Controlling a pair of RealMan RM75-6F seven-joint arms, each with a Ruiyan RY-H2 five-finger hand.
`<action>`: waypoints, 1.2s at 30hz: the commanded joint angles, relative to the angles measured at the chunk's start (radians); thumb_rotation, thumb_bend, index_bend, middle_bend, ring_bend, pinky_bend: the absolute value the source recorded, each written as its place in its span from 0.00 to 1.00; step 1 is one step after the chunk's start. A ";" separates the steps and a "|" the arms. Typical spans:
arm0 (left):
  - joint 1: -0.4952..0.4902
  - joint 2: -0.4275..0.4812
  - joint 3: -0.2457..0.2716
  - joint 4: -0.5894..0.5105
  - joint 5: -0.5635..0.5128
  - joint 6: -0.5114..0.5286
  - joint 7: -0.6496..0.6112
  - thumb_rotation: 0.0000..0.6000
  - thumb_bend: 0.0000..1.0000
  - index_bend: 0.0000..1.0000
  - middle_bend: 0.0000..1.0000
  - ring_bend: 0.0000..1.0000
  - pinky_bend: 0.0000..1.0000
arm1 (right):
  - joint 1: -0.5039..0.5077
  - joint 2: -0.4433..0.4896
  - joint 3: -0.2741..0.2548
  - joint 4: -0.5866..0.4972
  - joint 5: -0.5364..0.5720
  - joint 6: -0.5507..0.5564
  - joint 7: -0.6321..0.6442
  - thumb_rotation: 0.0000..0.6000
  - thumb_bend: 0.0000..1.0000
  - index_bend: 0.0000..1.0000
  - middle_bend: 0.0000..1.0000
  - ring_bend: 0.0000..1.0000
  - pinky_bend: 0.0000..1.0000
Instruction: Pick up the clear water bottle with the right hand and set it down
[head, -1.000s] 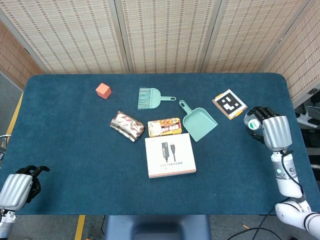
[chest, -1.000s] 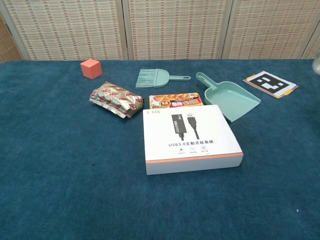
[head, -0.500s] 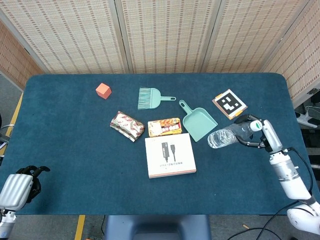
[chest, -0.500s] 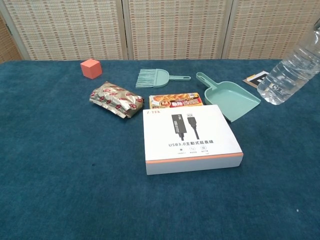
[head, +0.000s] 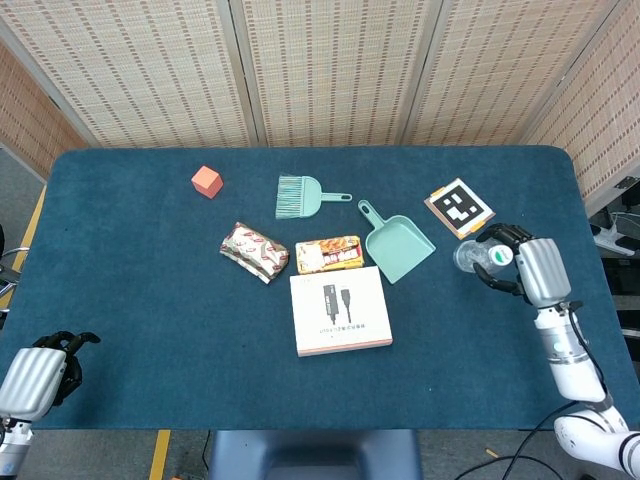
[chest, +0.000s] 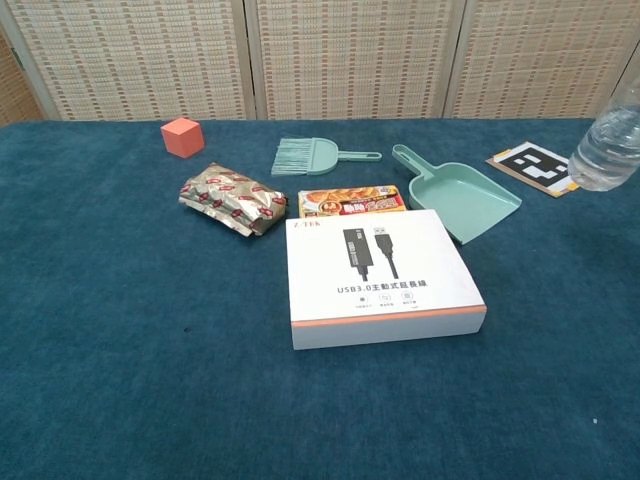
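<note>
My right hand (head: 525, 265) grips the clear water bottle (head: 474, 256) above the right side of the table, just below the marker card. Seen from the head camera the bottle is foreshortened, its base toward the left of the hand. In the chest view only the bottle's (chest: 608, 146) lower part shows at the right edge, tilted and lifted off the cloth; the hand itself is out of that frame. At the table's near left corner my left hand (head: 35, 375) hangs with its fingers curled in, holding nothing.
On the blue table (head: 140, 260) lie an orange cube (head: 206, 181), a teal brush (head: 298, 195), a teal dustpan (head: 397, 244), a foil snack bag (head: 254, 251), a snack packet (head: 328, 254), a white USB cable box (head: 339, 311) and a black-and-white marker card (head: 459, 207).
The bottle swung into view tilted far out to the left half a second ago. Now it is drawn back toward the right hand, nearer upright.
</note>
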 joint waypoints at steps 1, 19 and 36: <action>0.001 0.000 -0.001 0.000 -0.001 0.002 -0.002 1.00 0.39 0.36 0.34 0.33 0.44 | -0.015 0.126 -0.007 -0.232 -0.070 0.030 -0.038 1.00 0.54 0.79 0.70 0.63 0.75; 0.000 -0.001 -0.002 0.003 -0.006 -0.001 -0.004 1.00 0.39 0.36 0.34 0.33 0.44 | -0.004 0.007 0.033 -0.040 0.077 -0.072 -0.185 1.00 0.54 0.79 0.70 0.63 0.75; -0.002 -0.003 0.001 0.003 -0.003 -0.008 0.006 1.00 0.39 0.36 0.34 0.33 0.44 | -0.004 0.020 0.019 0.053 0.109 -0.239 0.247 1.00 0.54 0.76 0.70 0.61 0.75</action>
